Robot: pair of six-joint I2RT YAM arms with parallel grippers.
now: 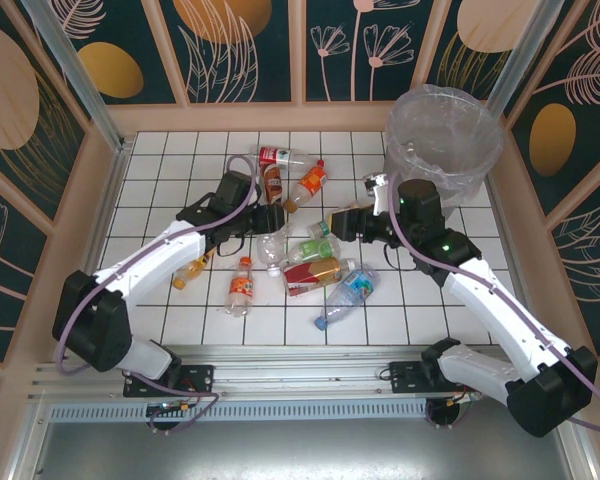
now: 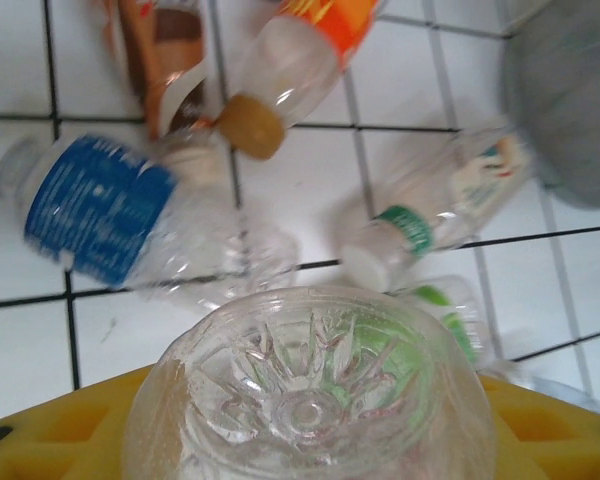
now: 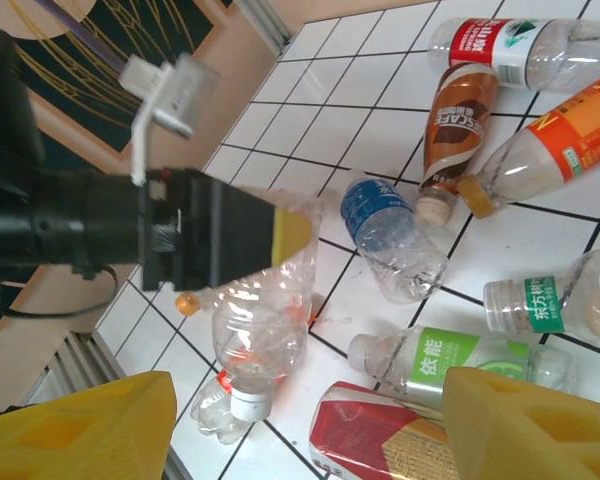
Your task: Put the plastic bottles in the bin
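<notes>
In plain view from above — left gripper (image 2: 305,448) over clear bottle (image 2: 308,385).

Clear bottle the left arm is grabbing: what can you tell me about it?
The clear bottle is thin, crumpled, see-through plastic with no label showing. It has a white cap at one end and a star-patterned base at the other. The left gripper has its jaws shut on the base end. Whether it touches the tiled table, I cannot tell.

In your left wrist view, the base of a clear bottle (image 2: 308,400) covers most of the yellow fingers (image 2: 70,430), the blue-label bottle (image 2: 100,215) is blurred, and the frame's upper right edge cuts off the bin (image 2: 570,100).
</notes>
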